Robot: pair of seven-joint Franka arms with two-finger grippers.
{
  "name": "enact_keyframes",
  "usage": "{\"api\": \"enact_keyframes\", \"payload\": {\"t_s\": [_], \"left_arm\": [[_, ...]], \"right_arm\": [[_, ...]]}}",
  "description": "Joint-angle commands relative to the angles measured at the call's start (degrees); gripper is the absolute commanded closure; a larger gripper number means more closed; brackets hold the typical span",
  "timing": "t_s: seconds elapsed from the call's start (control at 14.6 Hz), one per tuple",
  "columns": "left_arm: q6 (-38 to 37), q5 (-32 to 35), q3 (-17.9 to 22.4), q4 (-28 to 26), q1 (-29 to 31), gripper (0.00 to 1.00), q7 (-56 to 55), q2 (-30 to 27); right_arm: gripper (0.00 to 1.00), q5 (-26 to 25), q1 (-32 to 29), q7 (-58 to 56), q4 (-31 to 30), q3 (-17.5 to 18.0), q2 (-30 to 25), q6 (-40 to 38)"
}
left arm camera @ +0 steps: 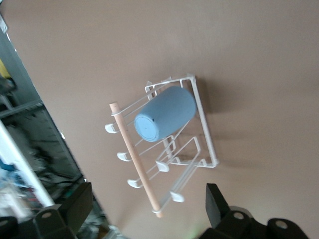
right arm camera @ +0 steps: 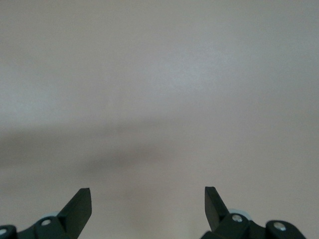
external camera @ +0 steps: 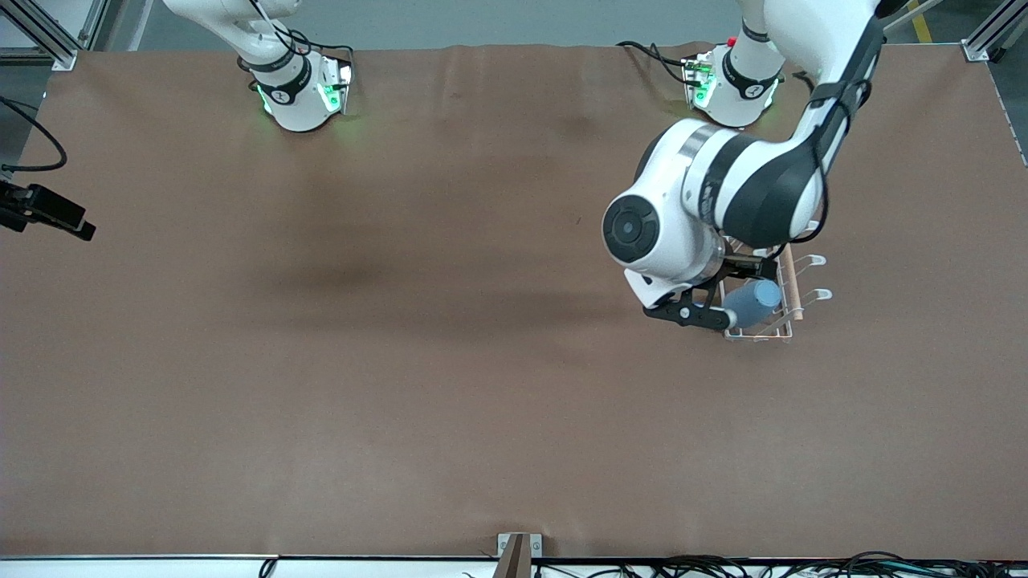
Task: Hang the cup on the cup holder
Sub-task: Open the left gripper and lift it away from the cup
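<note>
**Q:** Front view: what does the left arm's posture indicate?

**A:** The left gripper (external camera: pixel 707 309) hangs over the cup holder (external camera: pixel 791 281), which stands on the brown counter (external camera: pixel 401 361) toward the left arm's end. The cup (external camera: pixel 753 303) lies tilted on the rack's wires, base pointing toward the wooden rod (external camera: pixel 789 277). The black jaws show beside the cup here, but their state is best read from the wrist view. The right arm waits at its own end of the counter, its gripper (external camera: pixel 48 213) away from the task's things.

**Q:** Left wrist view: is the cup gripped?

**A:** No. The left gripper (left arm camera: pixel 144 209) shows its jaws spread wide and empty; the cup (left arm camera: pixel 164 113) sits well apart from them, slipped mouth-first over a prong of the cup holder (left arm camera: pixel 199 99). Its closed base faces the rod (left arm camera: pixel 134 157). The prong's upward angle appears to bear the cup, which explains the slant. Judged from this, the hanging looks done, and the released jaws suit a retreat.

**Q:** Right wrist view: anything relevant?

**A:** Only bare counter (right arm camera: pixel 159 74) beneath the right gripper (right arm camera: pixel 148 201), whose jaws stand apart, grasping nothing.
</note>
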Motion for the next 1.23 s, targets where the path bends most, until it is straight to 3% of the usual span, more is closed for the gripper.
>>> {"api": "enact_keyframes", "payload": {"t_s": [0.0,0.21,0.75,0.96,1.16], "left_arm": [[-0.2,-4.7,-0.3,2.3,3.5,0.0,-3.1,-4.9],[0.8,-6.2,-0.7,2.5,6.4,0.0,-2.2,-9.8],[1.0,-21.3,0.1,2.5,15.2,0.0,5.3,-21.2],[3.6,-26.9,5.9,1.4,15.7,0.0,11.1,-25.6],[4.4,-31.6,12.9,-4.8,14.2,0.0,14.3,-30.3]], "right_arm": [[0.0,-1.2,-0.5,-1.1,-3.6,0.5,-3.3,1.0],[0.0,-1.2,-0.6,-6.3,-3.6,0.5,-3.6,0.9],[0.0,-1.2,-0.9,-6.8,-2.9,0.4,-3.2,1.0],[0.0,-1.3,-1.0,-6.6,-2.8,0.3,-3.2,1.1],[0.0,-1.3,-1.1,-6.6,-2.8,0.3,-3.1,1.1]]}}
